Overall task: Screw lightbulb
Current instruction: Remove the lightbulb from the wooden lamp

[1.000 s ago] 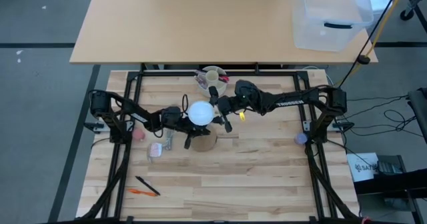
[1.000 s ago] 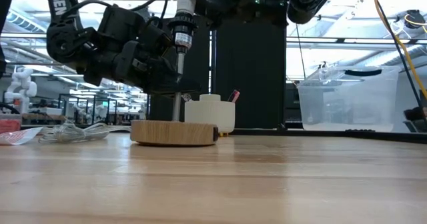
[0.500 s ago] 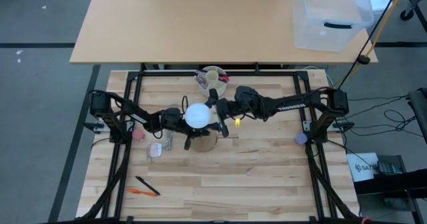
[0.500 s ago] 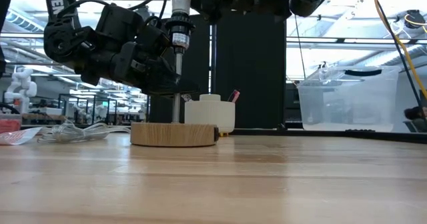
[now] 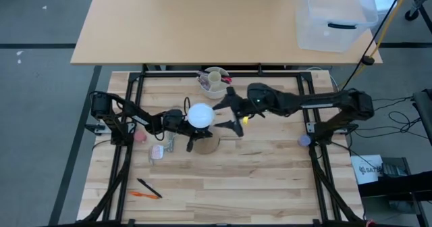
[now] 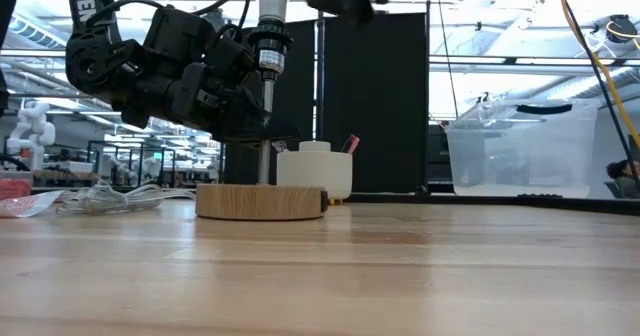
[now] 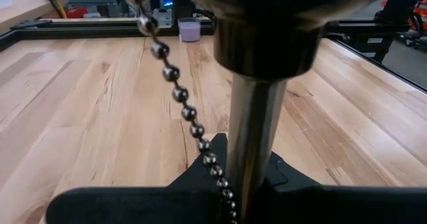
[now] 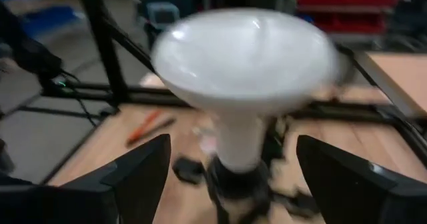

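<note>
On the counter (image 5: 270, 180), near its middle, the left tool (image 5: 181, 127) is clamped together on the thin metal post (image 6: 265, 126) of a lamp, just under its black socket (image 6: 270, 54). One lightbulb (image 5: 200, 115) stands in that socket, directly above the left tool: its long axis is upright, the frosted dome pointing up and the narrow neck pointing down into the socket. A bead chain (image 7: 180, 97) hangs beside the post. Below the left tool sits one round wooden base (image 6: 262, 199). To the right of the lightbulb, the right tool (image 5: 233, 109) hangs with its two fingers (image 8: 137, 171) spread wide apart, touching nothing, the lightbulb's dome facing it. One cream cup (image 5: 214, 78) with pens stands behind the right tool.
</note>
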